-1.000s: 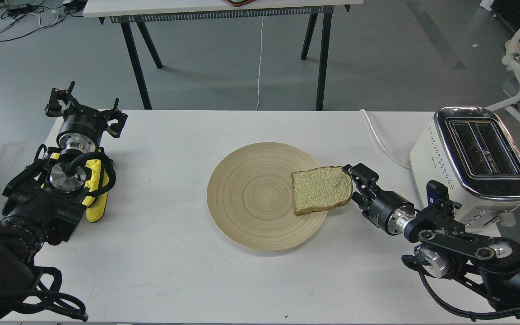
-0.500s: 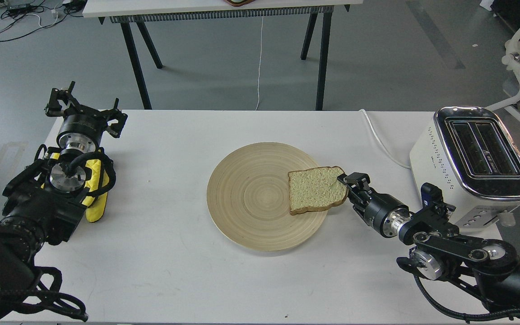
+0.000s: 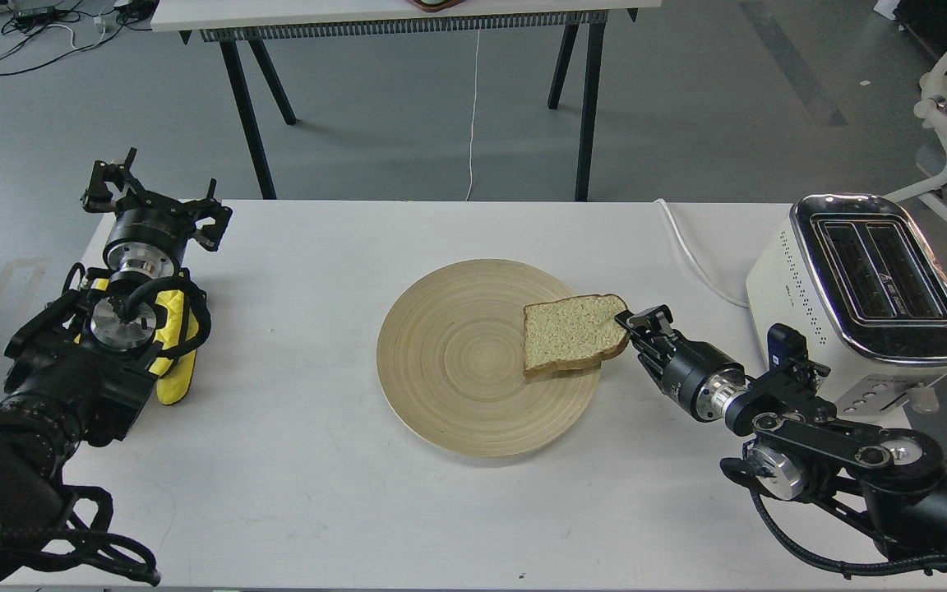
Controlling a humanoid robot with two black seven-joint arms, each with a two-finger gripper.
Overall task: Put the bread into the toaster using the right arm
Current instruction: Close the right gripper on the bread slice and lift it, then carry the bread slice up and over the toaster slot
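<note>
The bread is a pale speckled slice with a brown crust. It hangs tilted just over the right part of the round wooden plate, with a shadow under it. My right gripper is shut on the slice's right edge, and its arm comes in from the lower right. The cream-white toaster with a chrome top stands at the table's right edge, behind my right arm, its two slots empty. My left gripper is open and empty at the far left of the table.
A yellow cloth lies under my left arm. The toaster's white cord runs across the table toward the back edge. A second table stands beyond, across the grey floor.
My right gripper has moved the bread a little left and farther back over the plate, and the slice now looks more tilted. The left arm has not moved.
</note>
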